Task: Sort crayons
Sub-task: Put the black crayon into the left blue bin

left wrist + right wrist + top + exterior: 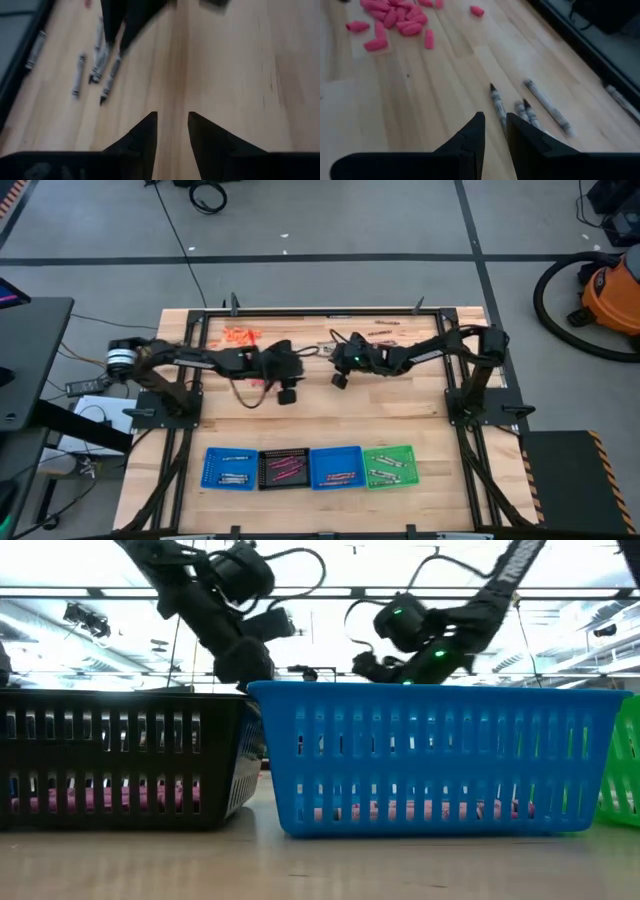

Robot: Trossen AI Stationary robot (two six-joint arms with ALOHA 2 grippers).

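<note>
Several grey crayons (540, 102) lie flat on the wooden table near its far edge; they also show in the left wrist view as grey crayons (95, 70). A heap of short pink-red crayons (390, 20) lies at the far left, seen from above as red crayons (240, 334). My right gripper (495, 132) hovers just short of the grey crayons, open by a narrow gap. One crayon's near end is hidden behind a finger. My left gripper (172, 131) stands open over bare wood at mid-table, nothing between its fingers.
Along the near edge stand a blue tray (228, 468), a black tray (283, 468), a second blue tray (335, 467) and a green tray (388, 465), each with crayons inside. A black frame (330, 311) runs along the far edge. Bare wood lies between the arms and the trays.
</note>
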